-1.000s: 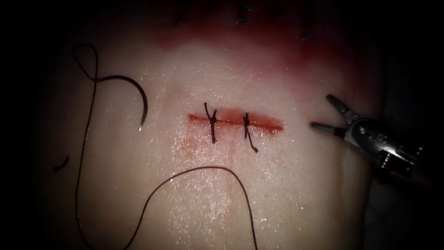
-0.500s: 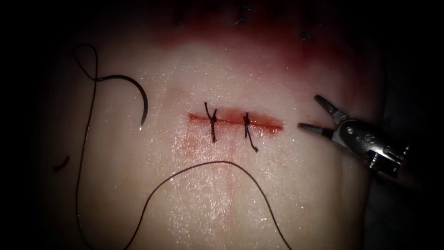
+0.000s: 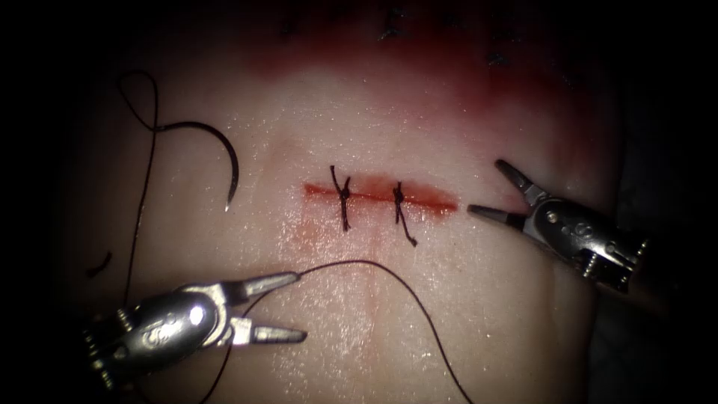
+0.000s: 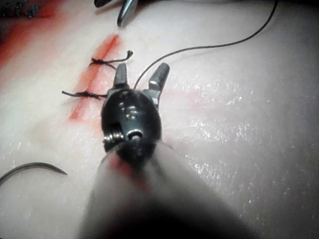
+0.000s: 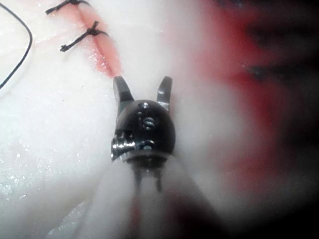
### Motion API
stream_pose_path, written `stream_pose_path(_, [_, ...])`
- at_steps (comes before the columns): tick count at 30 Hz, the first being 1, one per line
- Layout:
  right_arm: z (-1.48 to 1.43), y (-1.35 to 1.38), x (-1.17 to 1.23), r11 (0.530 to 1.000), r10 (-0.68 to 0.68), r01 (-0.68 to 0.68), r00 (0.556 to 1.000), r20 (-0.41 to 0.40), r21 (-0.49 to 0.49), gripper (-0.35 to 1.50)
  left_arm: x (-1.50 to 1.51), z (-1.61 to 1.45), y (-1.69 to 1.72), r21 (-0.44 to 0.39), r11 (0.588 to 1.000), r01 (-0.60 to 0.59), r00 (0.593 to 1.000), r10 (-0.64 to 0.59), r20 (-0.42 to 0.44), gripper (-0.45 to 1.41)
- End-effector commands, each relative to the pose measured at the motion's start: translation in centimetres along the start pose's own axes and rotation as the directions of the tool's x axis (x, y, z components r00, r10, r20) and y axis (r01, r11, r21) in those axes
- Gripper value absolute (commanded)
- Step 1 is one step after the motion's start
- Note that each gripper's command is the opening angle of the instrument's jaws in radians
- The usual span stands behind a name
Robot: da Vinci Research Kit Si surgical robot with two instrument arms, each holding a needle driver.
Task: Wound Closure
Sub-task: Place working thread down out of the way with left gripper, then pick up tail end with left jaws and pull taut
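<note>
The cut [image 3: 381,196] runs across the tissue [image 3: 464,314] with two knotted stitches [image 3: 344,196] [image 3: 399,199] over it. The curved needle [image 3: 224,153] lies free on the tissue left of the cut, held by neither tool, and is also seen from the left wrist [image 4: 35,167]. Its thread [image 3: 359,262] arches below the cut. My left tool [image 3: 299,307] stands open below the cut's left end. The thread runs between its jaws [image 4: 141,77], not gripped. My right tool [image 3: 485,187] is open and holds nothing, just right of the cut's right end [image 5: 143,88].
A short cut end of thread [image 3: 97,264] lies at the far left. Red fluid [image 3: 449,82] stains the tissue behind the cut and seeps below it. The thread also trails down the left side [image 3: 138,217].
My left tool has come in from the lower left with its jaws open. The right tool has moved left toward the cut's end. The thread arch has widened to the right.
</note>
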Motion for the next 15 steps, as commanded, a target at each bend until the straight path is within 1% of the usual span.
stream_pose_path(1, [0.08,-0.02,-0.02,1.000,0.000,0.000,1.000,-0.002,0.001,1.40,-0.02,0.16,-0.01,0.036,0.999,-0.014,1.000,0.014,-0.007,0.72])
stream_pose_path(3, [0.07,-0.03,-0.02,1.000,0.000,0.000,1.000,-0.003,0.002,1.40,-0.04,0.36,0.01,0.093,0.994,-0.055,0.998,0.056,-0.008,0.70])
stream_pose_path(6, [0.06,-0.03,-0.01,1.000,0.001,-0.001,1.000,-0.002,0.003,1.40,-0.05,0.63,0.03,0.132,0.988,-0.077,0.997,0.077,0.006,0.68])
stream_pose_path(10, [0.06,-0.04,0.00,1.000,0.001,-0.001,1.000,-0.002,0.003,1.40,-0.08,0.92,0.02,0.168,0.979,-0.112,0.994,0.109,0.028,0.65])
stream_pose_path(15, [0.06,-0.06,0.01,1.000,0.002,-0.002,1.000,-0.002,0.002,1.40,-0.17,1.19,0.02,0.206,0.962,-0.178,0.984,0.169,0.062,0.63])
